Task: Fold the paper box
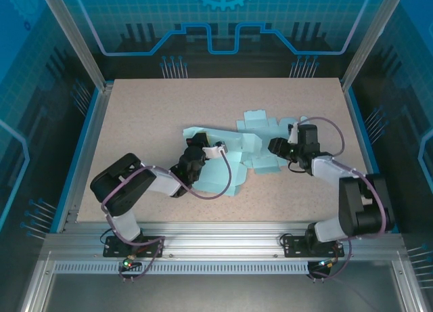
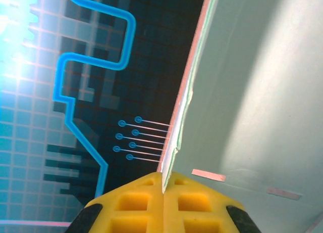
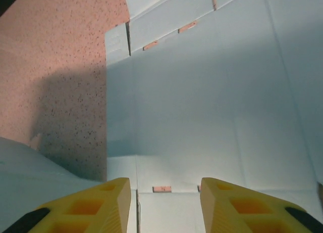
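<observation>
The paper box (image 1: 250, 149) is a pale blue die-cut sheet lying partly unfolded in the middle of the table. My left gripper (image 1: 203, 151) holds its left flap, raised off the table. In the left wrist view the yellow fingers (image 2: 136, 202) are shut on the thin edge of the paper box (image 2: 252, 91), which stands up to the right of them. My right gripper (image 1: 279, 148) hovers over the sheet's right part. Its yellow fingers (image 3: 96, 202) stand open above a flat panel of the paper box (image 3: 202, 101), with nothing between them.
The speckled beige table (image 1: 149, 116) has free room at the back and left. Blue rails (image 1: 81, 143) and aluminium posts (image 1: 74, 34) frame it. Purple cables (image 1: 210, 193) loop from both wrists near the sheet.
</observation>
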